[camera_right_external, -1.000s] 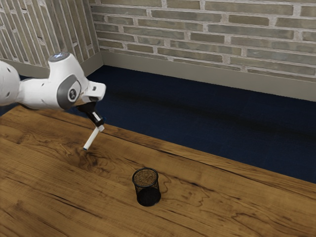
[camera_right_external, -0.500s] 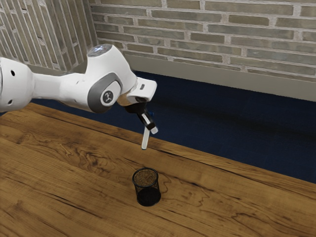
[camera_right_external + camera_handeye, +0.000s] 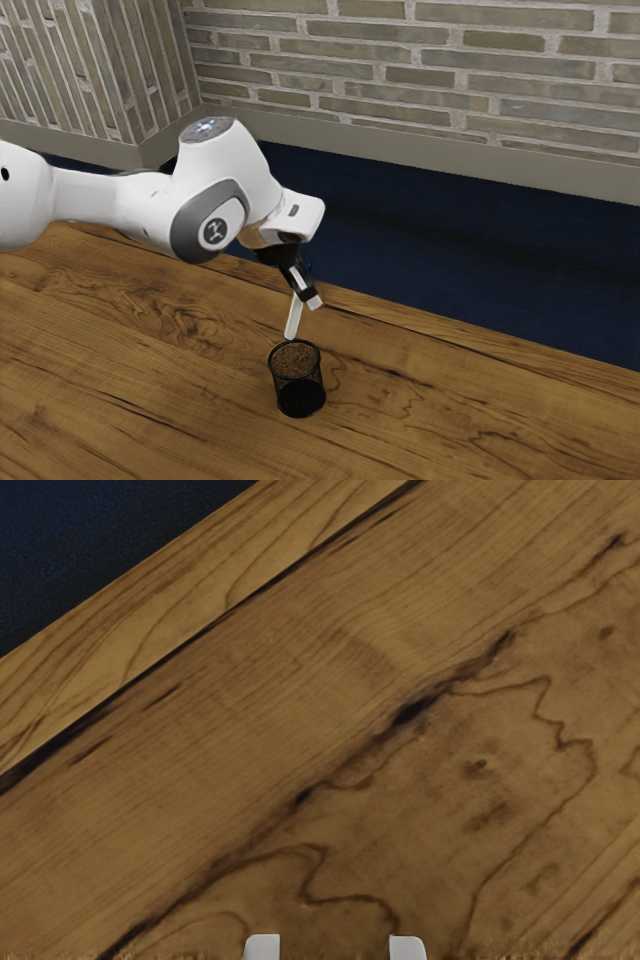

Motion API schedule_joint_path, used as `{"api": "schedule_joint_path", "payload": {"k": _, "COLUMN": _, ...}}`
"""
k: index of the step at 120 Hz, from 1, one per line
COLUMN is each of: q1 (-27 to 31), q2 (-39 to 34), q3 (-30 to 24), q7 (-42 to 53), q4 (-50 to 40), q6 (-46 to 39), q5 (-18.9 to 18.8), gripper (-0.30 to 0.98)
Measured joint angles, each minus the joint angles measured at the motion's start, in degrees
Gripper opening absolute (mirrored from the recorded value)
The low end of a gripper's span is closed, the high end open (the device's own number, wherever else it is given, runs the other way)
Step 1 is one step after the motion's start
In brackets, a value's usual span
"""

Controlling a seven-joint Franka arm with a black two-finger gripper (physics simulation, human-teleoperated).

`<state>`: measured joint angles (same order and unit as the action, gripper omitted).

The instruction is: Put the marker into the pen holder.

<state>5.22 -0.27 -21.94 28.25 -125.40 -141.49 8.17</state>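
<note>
My gripper (image 3: 311, 298) hangs above the pen holder and is shut on the marker. In the wrist view, the tips of the gripper (image 3: 335, 948) stand a little apart at the lower edge. The white marker (image 3: 294, 319) slants steeply, with a bit of blue at its upper end behind the fingers. Its lower end appears right at the far rim of the black mesh pen holder (image 3: 299, 388); whether they touch I cannot tell. The holder stands upright on the table, and the marker's grasped part is hidden.
The wooden table (image 3: 120, 350) extends around the holder, its far edge running behind the gripper. Beyond it lie a dark blue floor (image 3: 450, 240) and a brick wall (image 3: 420, 75).
The hand has carried the marker toward the exterior view's right, then lowered it toward the holder. The marker's slant has also changed and is now steeper. The pen holder has stayed put.
</note>
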Motion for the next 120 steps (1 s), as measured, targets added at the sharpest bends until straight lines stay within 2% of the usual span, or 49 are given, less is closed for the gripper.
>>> {"api": "schedule_joint_path", "payload": {"k": 32, "q1": -0.28, "q2": -1.84, "q3": -1.77, "q7": -1.19, "q4": -3.73, "q6": -0.09, "q5": 0.79, "gripper": -0.05}}
{"api": "schedule_joint_path", "payload": {"k": 74, "q1": 0.86, "q2": 1.78, "q3": -1.61, "q7": -2.25, "q4": -3.93, "q6": -1.67, "q5": 1.09, "gripper": -0.04}}
{"api": "schedule_joint_path", "payload": {"k": 94, "q1": 1.74, "q2": 2.01, "q3": -2.19, "q7": -1.28, "q4": -3.91, "q6": -1.86, "q5": 2.13, "gripper": 0.3}}
{"api": "schedule_joint_path", "payload": {"k": 108, "q1": 1.48, "q2": 1.76, "q3": -2.25, "q7": -0.59, "q4": -3.77, "q6": -1.73, "q5": 2.29, "gripper": 0.46}}
{"api": "schedule_joint_path", "payload": {"k": 114, "q1": 1.57, "q2": -0.31, "q3": -2.27, "q7": -0.31, "q4": -1.48, "q6": 0.33, "q5": 1.16, "gripper": 0.5}}
{"api": "schedule_joint_path", "payload": {"k": 120, "q1": 1.78, "q2": -3.34, "q3": -2.16, "q7": -0.71, "q4": 4.8, "q6": 6.01, "q5": -1.71, "gripper": 0.54}}
